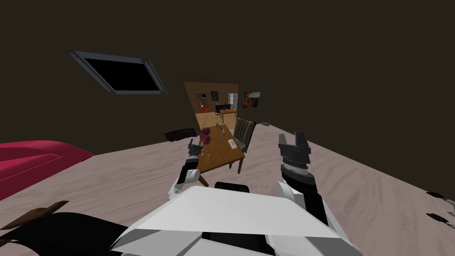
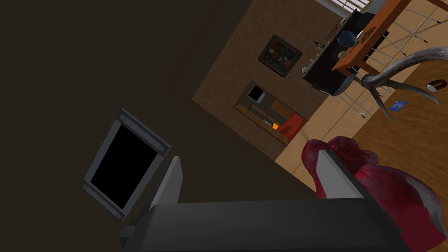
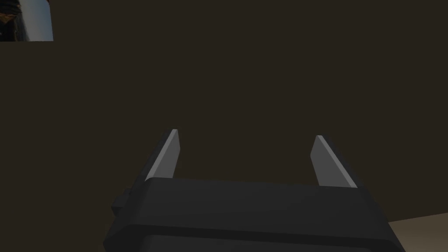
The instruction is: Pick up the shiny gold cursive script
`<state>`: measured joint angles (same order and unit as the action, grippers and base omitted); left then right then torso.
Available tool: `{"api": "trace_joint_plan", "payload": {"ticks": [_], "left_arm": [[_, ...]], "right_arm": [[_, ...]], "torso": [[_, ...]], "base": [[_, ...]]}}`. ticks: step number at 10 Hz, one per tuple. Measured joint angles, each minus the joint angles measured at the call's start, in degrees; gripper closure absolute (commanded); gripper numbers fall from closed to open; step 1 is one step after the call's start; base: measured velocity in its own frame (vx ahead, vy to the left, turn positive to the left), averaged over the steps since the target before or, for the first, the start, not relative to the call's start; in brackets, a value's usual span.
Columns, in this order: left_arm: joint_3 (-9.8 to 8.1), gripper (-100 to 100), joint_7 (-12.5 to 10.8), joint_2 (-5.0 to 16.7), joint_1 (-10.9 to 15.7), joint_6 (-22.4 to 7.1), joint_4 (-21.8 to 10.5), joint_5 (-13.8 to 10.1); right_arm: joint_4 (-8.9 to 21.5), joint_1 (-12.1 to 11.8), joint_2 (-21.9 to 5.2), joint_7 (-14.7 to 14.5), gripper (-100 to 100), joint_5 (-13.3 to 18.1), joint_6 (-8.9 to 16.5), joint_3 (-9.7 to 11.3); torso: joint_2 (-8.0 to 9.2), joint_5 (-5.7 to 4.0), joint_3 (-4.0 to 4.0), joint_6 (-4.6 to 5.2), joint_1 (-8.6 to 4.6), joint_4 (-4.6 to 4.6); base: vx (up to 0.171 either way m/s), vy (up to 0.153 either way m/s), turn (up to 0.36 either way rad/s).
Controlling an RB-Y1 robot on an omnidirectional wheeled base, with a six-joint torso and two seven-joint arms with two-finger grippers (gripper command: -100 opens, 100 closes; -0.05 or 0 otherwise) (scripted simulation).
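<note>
1. The main risk is aim. My left gripper (image 1: 193,146), blades spread with nothing between them, points past the glossy, lumpy dark-red object (image 2: 393,192) and not down at the target. Closing from here would likely pinch or shove that lump instead.
2. I think the shiny gold cursive script (image 1: 201,154) is the tiny pale squiggle lying flat near the left edge of the smooth brown wooden table (image 1: 226,155), just beside my left hand. It is too small for me to be sure.
3. A thin, slick, flat piece so close to the edge could skid off onto the floor if a blade nudges it sideways.
4. The curved grey pronged antler (image 2: 393,78) lies beyond the red lump, and a wide sweep could snag its tines.
5. My right gripper (image 1: 293,140) hangs beside the table, blades apart and empty, facing a dark wall.
</note>
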<state>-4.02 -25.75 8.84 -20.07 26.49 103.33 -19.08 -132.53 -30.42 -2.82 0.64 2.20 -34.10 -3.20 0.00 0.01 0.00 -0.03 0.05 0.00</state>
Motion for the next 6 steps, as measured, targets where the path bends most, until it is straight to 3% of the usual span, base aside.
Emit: {"api": "trace_joint_plan", "payload": {"ticks": [6], "left_arm": [[-1.15,-100,-6.6,0.01,2.71,2.09,-9.94,-3.66]], "right_arm": [[0.0,0.0,0.0,0.0,0,0.0,0.0,0.0]], "torso": [[0.0,0.0,0.0,-0.01,0.0,0.0]], "base": [[-0.004,0.009,-0.108]]}}
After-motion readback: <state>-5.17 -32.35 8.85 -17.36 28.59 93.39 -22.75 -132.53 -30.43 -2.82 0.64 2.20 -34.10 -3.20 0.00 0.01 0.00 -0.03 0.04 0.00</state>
